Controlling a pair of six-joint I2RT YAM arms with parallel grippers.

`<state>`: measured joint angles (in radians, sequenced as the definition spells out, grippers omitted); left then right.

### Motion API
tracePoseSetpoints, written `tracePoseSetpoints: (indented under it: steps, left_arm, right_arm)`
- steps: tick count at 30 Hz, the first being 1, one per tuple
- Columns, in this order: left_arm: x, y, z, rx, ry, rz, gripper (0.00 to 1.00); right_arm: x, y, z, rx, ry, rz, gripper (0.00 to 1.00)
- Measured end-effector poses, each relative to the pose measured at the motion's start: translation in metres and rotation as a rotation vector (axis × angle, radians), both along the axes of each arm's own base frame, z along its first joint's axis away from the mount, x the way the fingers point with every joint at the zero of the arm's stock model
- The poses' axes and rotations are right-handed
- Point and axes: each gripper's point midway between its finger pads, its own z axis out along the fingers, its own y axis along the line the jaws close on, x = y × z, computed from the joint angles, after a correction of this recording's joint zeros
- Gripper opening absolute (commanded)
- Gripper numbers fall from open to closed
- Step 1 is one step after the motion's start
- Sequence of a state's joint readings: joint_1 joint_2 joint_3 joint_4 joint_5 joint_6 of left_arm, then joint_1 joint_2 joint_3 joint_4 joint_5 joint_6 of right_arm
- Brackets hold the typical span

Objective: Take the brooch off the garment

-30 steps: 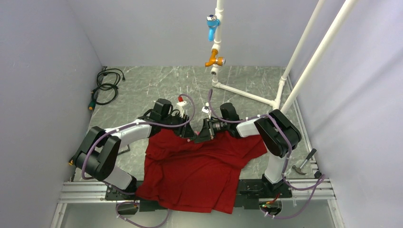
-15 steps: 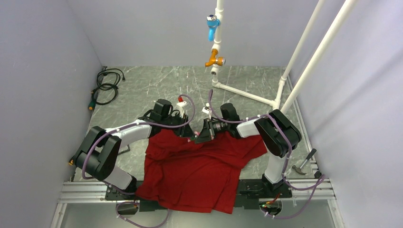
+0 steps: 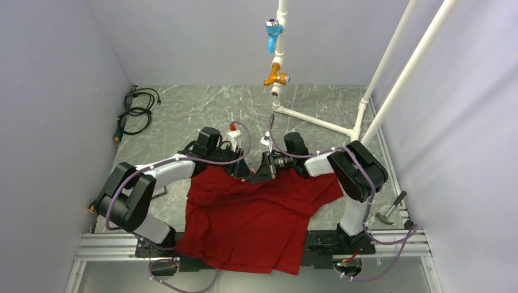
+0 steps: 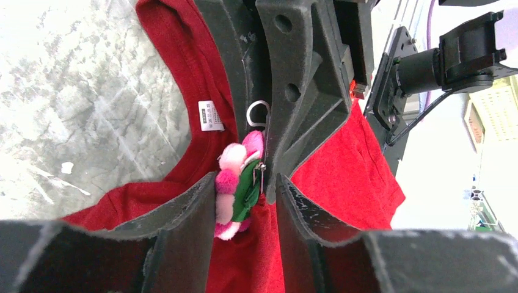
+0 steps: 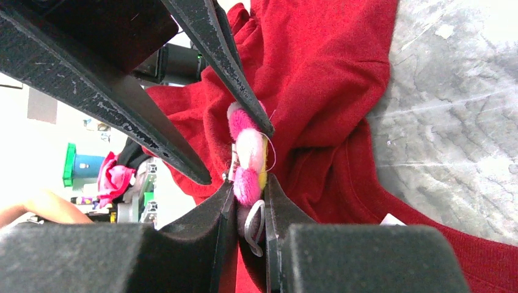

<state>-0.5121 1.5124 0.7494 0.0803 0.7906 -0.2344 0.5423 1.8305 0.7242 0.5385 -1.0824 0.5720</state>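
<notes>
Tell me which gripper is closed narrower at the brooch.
The right gripper, shut on the brooch's end by its white loop; the left gripper stands wide, straddling the pink brooch.

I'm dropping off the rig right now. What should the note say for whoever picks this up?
Left gripper: open, jaws either side of the pink-and-green brooch, not visibly clamping.
Right gripper: shut on the brooch's end, by its white loop.
Garment: red T-shirt spread between the arms; brooch sits at its collar, near the white label.
Done: both grippers are at the brooch.
Left: brooch looks still pinned; free the clasp, lift it away.
</notes>
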Motion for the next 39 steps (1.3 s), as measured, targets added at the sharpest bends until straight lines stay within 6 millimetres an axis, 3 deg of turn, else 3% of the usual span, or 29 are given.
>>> tracePoseSetpoints:
  steps: [13, 21, 25, 31, 36, 39]
  left_arm:
    - [0.0016, -0.0013, -0.0028, 0.017, -0.002, 0.016, 0.37]
    - [0.0046, -0.0027, -0.0059, 0.046, 0.002, 0.016, 0.12]
    - [0.0069, -0.0022, -0.0057, 0.053, -0.01, 0.019, 0.12]
    - [0.0067, -0.0017, -0.006, 0.055, -0.015, 0.013, 0.27]
    - [0.007, -0.0005, -0.0021, 0.029, -0.018, 0.004, 0.19]
    - [0.0061, 0.0, 0.0013, 0.007, -0.026, -0.011, 0.19]
  right_arm:
    - [0.0006, 0.0003, 0.0015, 0.007, 0.0, -0.004, 0.0]
    - [0.0008, -0.0026, -0.0012, 0.003, 0.004, -0.014, 0.0]
    - [0.0012, -0.0036, -0.0012, 0.004, 0.006, -0.015, 0.0]
    - [0.0019, -0.004, -0.0014, 0.003, 0.005, -0.018, 0.0]
    - [0.0021, -0.0038, 0.0022, 0.01, -0.005, -0.017, 0.0]
    - [0.0018, -0.0035, 0.0052, 0.018, -0.012, -0.011, 0.0]
